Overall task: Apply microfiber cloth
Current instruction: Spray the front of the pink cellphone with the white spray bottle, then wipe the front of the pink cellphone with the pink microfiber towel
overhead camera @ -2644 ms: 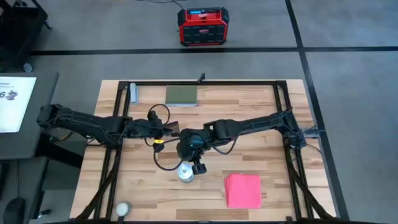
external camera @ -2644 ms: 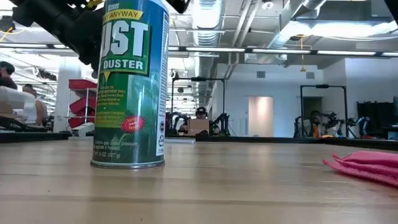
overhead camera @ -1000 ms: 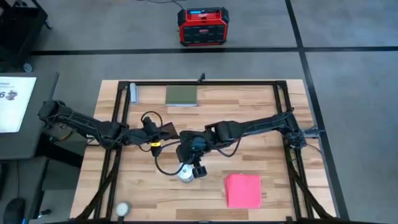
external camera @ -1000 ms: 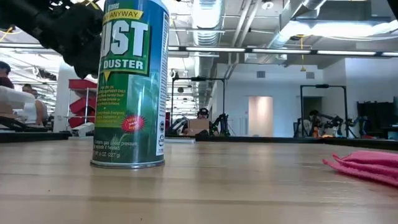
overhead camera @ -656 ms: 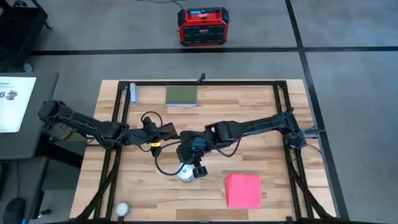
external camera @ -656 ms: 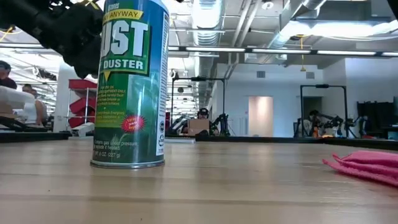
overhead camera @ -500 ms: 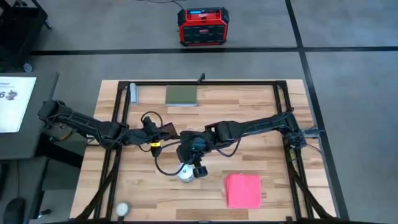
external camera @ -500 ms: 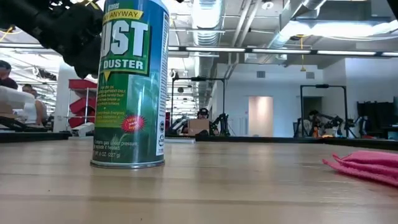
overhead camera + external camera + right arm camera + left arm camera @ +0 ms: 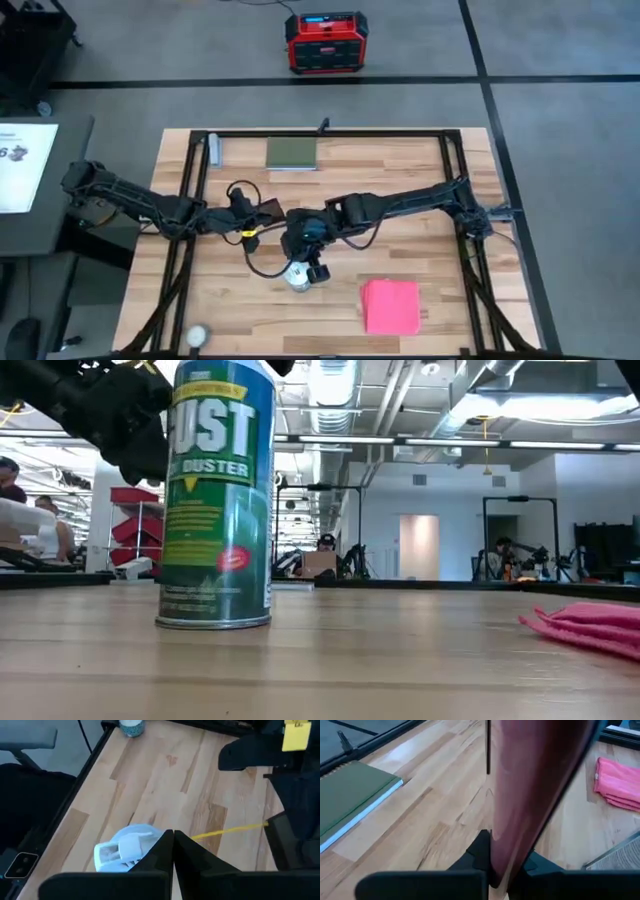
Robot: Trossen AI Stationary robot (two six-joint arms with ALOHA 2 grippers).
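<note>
The microfiber cloth [image 9: 390, 305] lies folded flat on the table near the front right, also seen in the low view [image 9: 590, 625]; no gripper touches it. My left gripper [image 9: 262, 211] is left of centre, shut on the phone [image 9: 530, 795], which has a dark maroon back. My right gripper [image 9: 173, 840] is shut and sits at the top of a green duster can [image 9: 215, 500], which stands upright on its base. The can's white nozzle cap [image 9: 125, 851] shows just beside the fingers. My left gripper pinches the phone's lower end [image 9: 500, 865] between its two fingers. The phone stands edge-on out of the fingers and is clear of the table. My right gripper's shut fingers [image 9: 155, 855] lie against the side of the can's white cap, coming from above at a slant. Nothing is between the fingers.
A dark green pad [image 9: 291, 152] lies at the far edge, with a small grey strip [image 9: 215, 150] to its left. A small round object [image 9: 199, 335] sits at the front left. A black frame [image 9: 452, 180] runs around the table, and a yellow-tagged cable [image 9: 255, 245] loops near the centre.
My right gripper has shifted a little toward the table's left. The can has turned about its upright axis and slid slightly, staying upright. Before that, my left gripper drew back toward the table's left edge with the phone.
</note>
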